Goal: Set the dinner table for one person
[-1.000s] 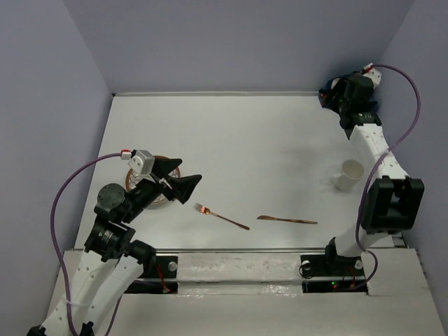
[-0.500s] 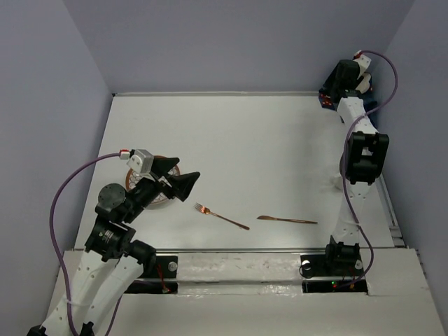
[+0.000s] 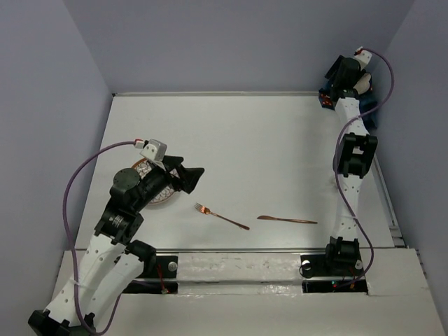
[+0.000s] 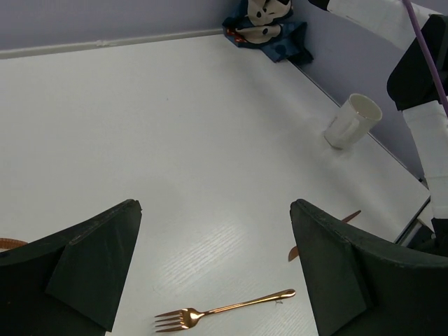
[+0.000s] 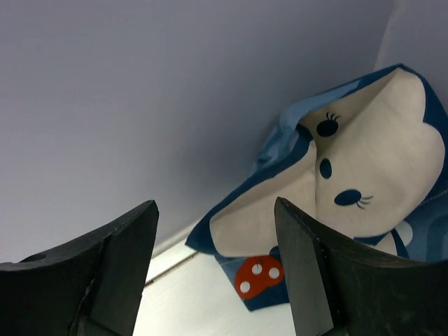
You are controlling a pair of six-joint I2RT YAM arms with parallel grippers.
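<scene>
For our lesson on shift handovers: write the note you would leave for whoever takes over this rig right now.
Left hand: open, empty, hovering near the copper-coloured metal fork.
Right hand: open, empty, at the crumpled dark blue patterned cloth placemat in the far right corner.
On the white rectangular tabletop: copper-rimmed round plate at left, copper-coloured metal knife near the front edge, white ceramic mug at right.
Done: nothing placed yet. Left: spread the placemat, arrange plate, cutlery and mug.

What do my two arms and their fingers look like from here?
The left arm and right arm have white links and black joints. A purple cable loops along each, ending at a red plug by the white wrist camera. The fingers are matte black, broad and wedge-shaped, with no visible markings.
</scene>
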